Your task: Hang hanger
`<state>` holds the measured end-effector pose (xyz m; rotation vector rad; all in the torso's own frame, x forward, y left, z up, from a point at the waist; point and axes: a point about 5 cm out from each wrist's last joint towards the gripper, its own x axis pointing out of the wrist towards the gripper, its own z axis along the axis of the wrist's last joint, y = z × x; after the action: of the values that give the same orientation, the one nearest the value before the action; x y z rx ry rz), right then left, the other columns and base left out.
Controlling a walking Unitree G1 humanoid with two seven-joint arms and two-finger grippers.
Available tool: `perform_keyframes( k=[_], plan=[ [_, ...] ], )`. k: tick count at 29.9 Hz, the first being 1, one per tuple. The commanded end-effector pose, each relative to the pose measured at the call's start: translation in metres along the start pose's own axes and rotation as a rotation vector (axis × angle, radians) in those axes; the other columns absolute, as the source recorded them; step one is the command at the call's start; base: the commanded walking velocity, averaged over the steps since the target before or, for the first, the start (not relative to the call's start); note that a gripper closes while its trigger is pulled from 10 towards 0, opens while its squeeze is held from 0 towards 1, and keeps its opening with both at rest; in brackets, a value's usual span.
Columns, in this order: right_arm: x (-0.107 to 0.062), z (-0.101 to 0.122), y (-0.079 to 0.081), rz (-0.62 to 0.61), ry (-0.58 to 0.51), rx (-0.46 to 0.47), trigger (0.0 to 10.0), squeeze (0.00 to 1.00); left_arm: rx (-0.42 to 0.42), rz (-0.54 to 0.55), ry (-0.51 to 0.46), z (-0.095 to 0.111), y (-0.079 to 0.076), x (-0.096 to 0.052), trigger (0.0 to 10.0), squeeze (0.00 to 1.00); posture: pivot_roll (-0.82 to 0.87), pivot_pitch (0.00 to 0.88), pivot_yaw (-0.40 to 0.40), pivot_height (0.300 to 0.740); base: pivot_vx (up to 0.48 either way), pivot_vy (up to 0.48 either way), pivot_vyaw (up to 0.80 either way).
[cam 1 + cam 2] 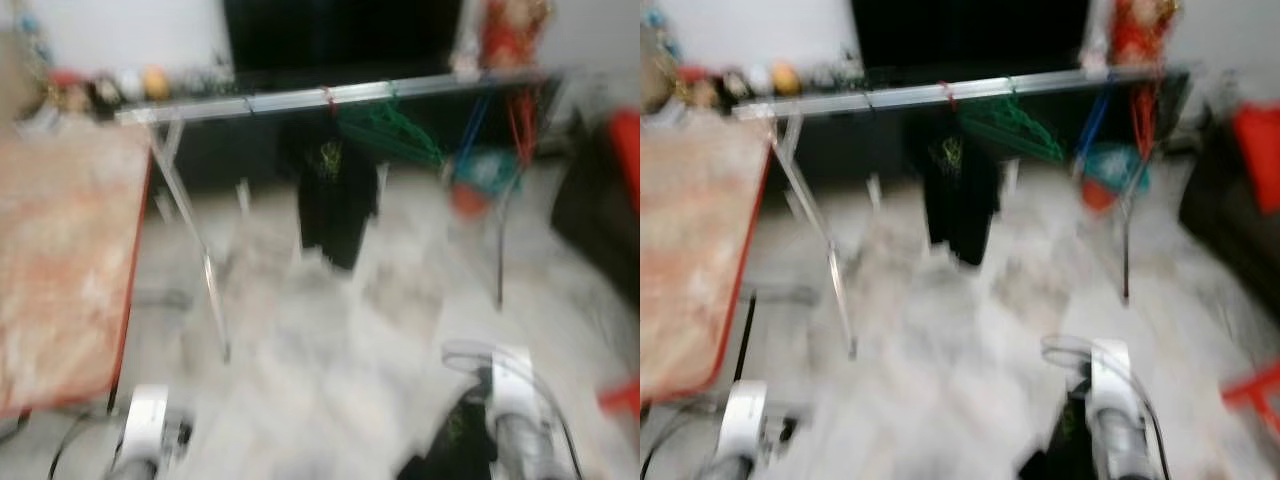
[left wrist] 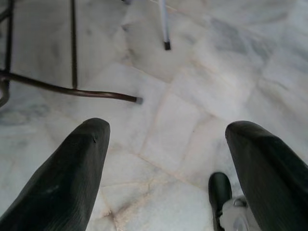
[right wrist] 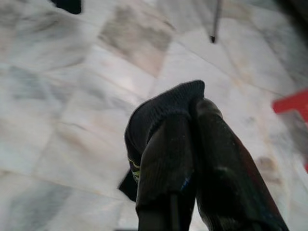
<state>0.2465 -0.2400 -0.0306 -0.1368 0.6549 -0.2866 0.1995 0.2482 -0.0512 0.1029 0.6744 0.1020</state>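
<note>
The head views are blurred. A metal clothes rack (image 1: 330, 98) stands ahead on the marble floor (image 1: 330, 330). A black garment (image 1: 335, 195) hangs from its rail, with a green hanger (image 1: 395, 130) just beside it on the same rail. A tabletop (image 1: 60, 260) with a red edge lies to the robot's left. The right tool (image 3: 192, 144) is low on the right, its fingers pressed narrow on a black knitted garment (image 3: 161, 108) with yellow-green print. The left tool (image 2: 166, 154) is spread wide above the floor, holding nothing.
</note>
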Motion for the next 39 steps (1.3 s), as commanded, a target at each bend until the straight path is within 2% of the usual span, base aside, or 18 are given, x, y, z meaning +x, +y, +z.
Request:
perform_keyframes(
  k=[1,7,15,24,27,39],
  plan=[
    [0.001,0.005,-0.005,-0.010,-0.024,0.037,10.0,0.00,-0.021,-0.009,0.008,-0.002,0.000,0.000,10.0,0.00,-0.04,0.000,0.031,0.740,0.000,0.000,0.00],
    [0.002,0.009,-0.003,-0.006,-0.039,0.092,10.0,0.00,-0.025,-0.023,0.023,-0.004,-0.003,0.000,10.0,0.00,-0.04,0.000,0.032,0.740,0.000,0.000,0.00],
    [0.002,0.010,-0.001,0.002,-0.042,0.089,10.0,0.00,-0.028,-0.037,0.034,-0.007,-0.007,0.000,10.0,0.00,-0.04,0.000,0.030,0.740,0.000,0.000,0.00],
    [0.004,0.014,-0.004,-0.024,-0.045,0.102,10.0,0.00,-0.023,-0.045,0.019,-0.006,-0.010,0.000,10.0,0.00,-0.04,0.000,0.026,0.740,0.318,0.000,0.00],
    [0.004,0.014,-0.004,-0.028,-0.036,0.123,10.0,0.00,-0.023,-0.048,0.018,-0.006,-0.011,0.000,10.0,0.00,-0.04,0.000,0.025,0.740,0.359,0.000,-0.69],
    [0.004,0.013,-0.003,-0.029,-0.033,0.111,10.0,0.00,-0.027,-0.048,0.027,-0.008,-0.011,0.000,10.0,0.00,-0.04,0.000,0.021,0.740,0.360,0.000,-0.76]
  ],
)
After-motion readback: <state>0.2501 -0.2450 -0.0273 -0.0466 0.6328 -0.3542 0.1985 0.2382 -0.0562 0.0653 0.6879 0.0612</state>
